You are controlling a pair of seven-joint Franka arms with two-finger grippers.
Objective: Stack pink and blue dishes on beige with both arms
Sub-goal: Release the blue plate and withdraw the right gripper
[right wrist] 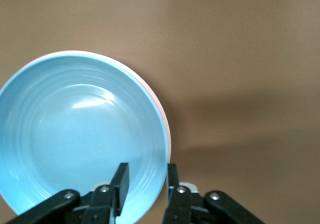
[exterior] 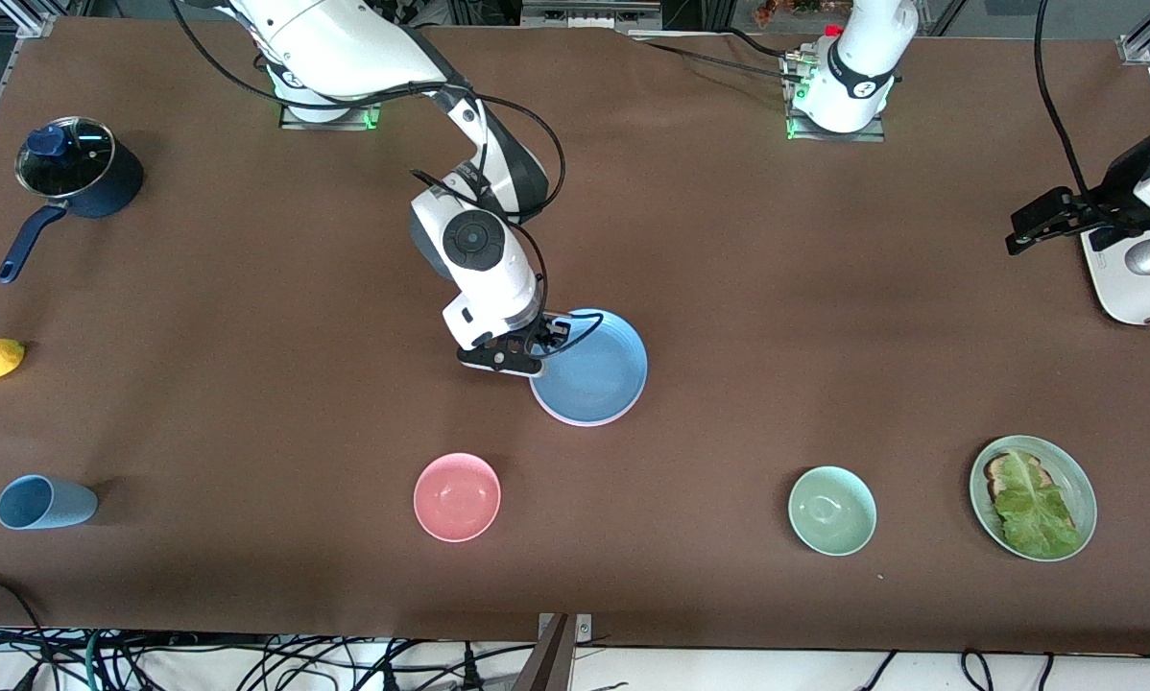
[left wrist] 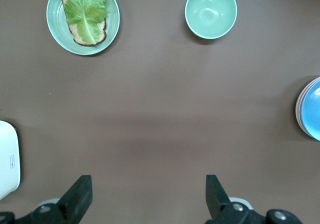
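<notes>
A: The blue plate [right wrist: 80,139] looks like glazed ceramic or hard plastic, smooth, with a soft sheen and raised rings.

B: The table [exterior: 748,288] under it is matt brown, like a felt or rubber mat, with no glare.

A: The arm shells look like glossy white plastic, and the right gripper [right wrist: 146,181] like black metal or plastic with shiny rivets.

B: The dark blue pot [exterior: 81,173] has a clear glass lid; the pink bowl [exterior: 457,496] and green bowl [left wrist: 210,11] gleam.
</notes>
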